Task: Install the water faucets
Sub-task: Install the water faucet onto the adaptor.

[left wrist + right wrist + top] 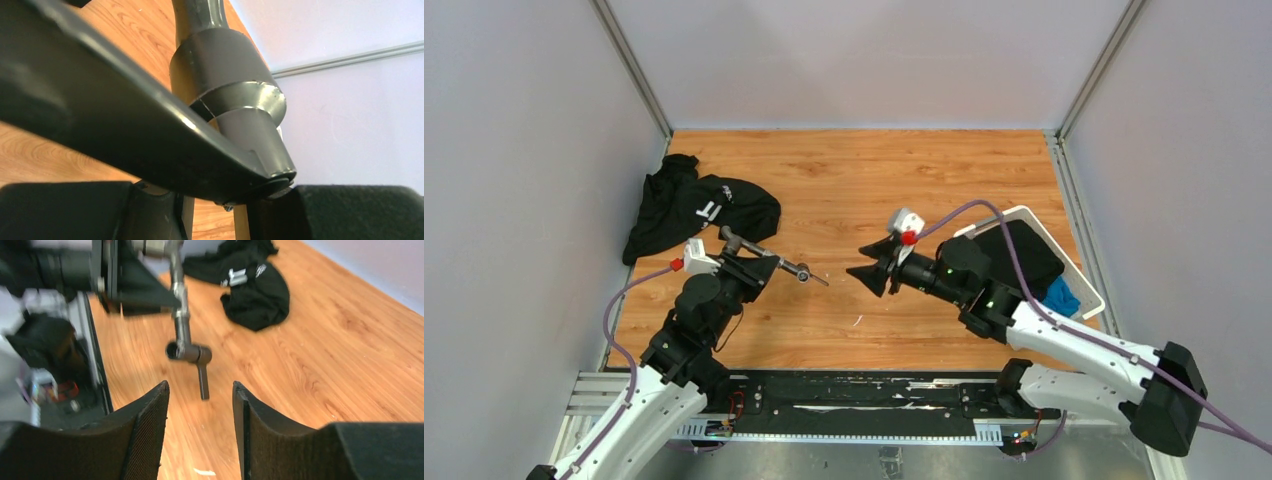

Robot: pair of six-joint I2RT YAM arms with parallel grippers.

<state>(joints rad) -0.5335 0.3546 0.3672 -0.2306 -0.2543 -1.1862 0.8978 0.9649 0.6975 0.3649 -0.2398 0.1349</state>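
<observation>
A dark-grey water faucet piece (769, 258), a thin rod with a tee fitting and a short lever at its end, is held above the wooden table. My left gripper (752, 268) is shut on it. In the left wrist view the faucet's grey body (225, 95) fills the frame above the black pads (350, 212). My right gripper (859, 272) stands open, pointing left at the faucet's free end, a short gap away. In the right wrist view the tee end (189, 352) and lever (202, 382) hang just beyond my open right gripper (200, 387), with nothing between the fingers.
A black cloth garment (694, 205) lies bunched at the table's left rear, also in the right wrist view as the black garment (255, 290). A white plastic basket (1092, 300) with black and blue cloth sits at the right edge. Grey walls enclose the table.
</observation>
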